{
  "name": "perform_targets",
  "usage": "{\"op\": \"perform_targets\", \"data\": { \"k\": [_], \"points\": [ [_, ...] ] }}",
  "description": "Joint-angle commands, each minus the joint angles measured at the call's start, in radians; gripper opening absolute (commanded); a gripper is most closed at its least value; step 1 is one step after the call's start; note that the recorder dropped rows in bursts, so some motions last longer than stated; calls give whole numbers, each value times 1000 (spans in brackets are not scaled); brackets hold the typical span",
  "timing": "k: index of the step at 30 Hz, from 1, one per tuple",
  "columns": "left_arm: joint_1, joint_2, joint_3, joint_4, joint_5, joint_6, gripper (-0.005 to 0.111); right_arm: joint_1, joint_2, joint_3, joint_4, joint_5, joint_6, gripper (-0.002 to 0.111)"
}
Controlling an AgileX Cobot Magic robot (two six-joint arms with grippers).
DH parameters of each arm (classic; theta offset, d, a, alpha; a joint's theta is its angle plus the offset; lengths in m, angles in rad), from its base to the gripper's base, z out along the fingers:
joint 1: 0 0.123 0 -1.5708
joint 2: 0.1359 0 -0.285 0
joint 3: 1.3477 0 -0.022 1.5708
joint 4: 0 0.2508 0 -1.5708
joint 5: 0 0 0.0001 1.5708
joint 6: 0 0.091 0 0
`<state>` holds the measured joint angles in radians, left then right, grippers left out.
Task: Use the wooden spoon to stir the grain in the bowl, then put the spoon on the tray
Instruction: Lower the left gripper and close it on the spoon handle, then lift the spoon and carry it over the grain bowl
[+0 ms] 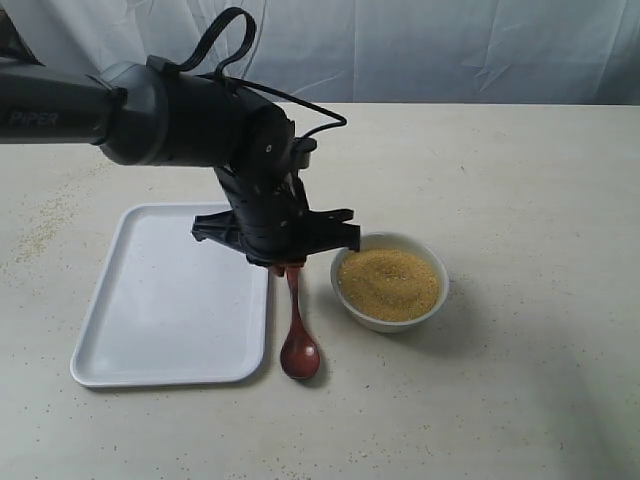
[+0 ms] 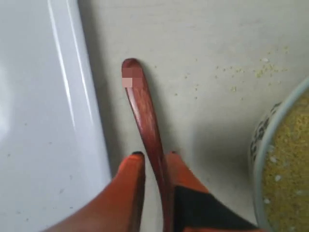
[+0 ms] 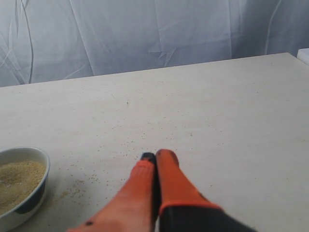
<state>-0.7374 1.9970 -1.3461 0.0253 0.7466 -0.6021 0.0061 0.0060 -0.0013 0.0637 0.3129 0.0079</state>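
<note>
Now, spoon place: spoon flat on the table, not on the tray, in the narrow strip between tray and bowl.
Spoon long axis: near-to-far in the exterior view, almost parallel to the right rim of the tray, leaning slightly.
Spoon direction: round head toward the near edge of the table, beside the near right corner of the tray; slim handle toward the far side, with its end reaching past the fingers in the left wrist view.
Spoon look: dark red-brown, glossy.
Tray: white, rectangular, left of the spoon, close to it but apart.
Bowl: white, round, right of the handle, near but not touching; dark pattern on the outer wall in the left wrist view.
Grain: yellow and fine, filling the bowl almost to the rim.
Left gripper: low over the upper part of the handle, arm coming in from the left.
Left gripper opening: narrow, orange fingers one on each side of the handle; thin gap on the tray side, other finger close against the wood; cannot tell if any real hold.
Right gripper: closed, fingers pressed together, above bare table, apart from the bowl; seen only in its own wrist view.
Stray grains: scattered on the table left of the tray.
Cloth: white, wrinkled, hanging behind the table.
</note>
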Motion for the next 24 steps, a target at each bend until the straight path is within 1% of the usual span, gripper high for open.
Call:
{"op": "perform_targets", "data": {
  "k": [1, 4, 6, 15, 22, 24],
  "points": [
    [-4, -10, 2, -17, -50, -8, 28, -6, -6, 1, -4, -8, -8, 0],
    [-4, 6, 2, -18, -48, -6, 35, -6, -6, 1, -4, -8, -8, 0],
    [-4, 20, 2, -25, -45, -6, 36, -6, -6, 1, -4, -8, -8, 0],
    [-4, 81, 2, -44, -66, -4, 36, -6, -6, 1, -4, -8, -8, 0],
    [-4, 92, 2, -34, -61, -4, 36, -6, -6, 1, -4, -8, -8, 0],
    [-4, 92, 2, -25, -68, -4, 34, -6, -6, 1, -4, -8, -8, 0]
  ]
}}
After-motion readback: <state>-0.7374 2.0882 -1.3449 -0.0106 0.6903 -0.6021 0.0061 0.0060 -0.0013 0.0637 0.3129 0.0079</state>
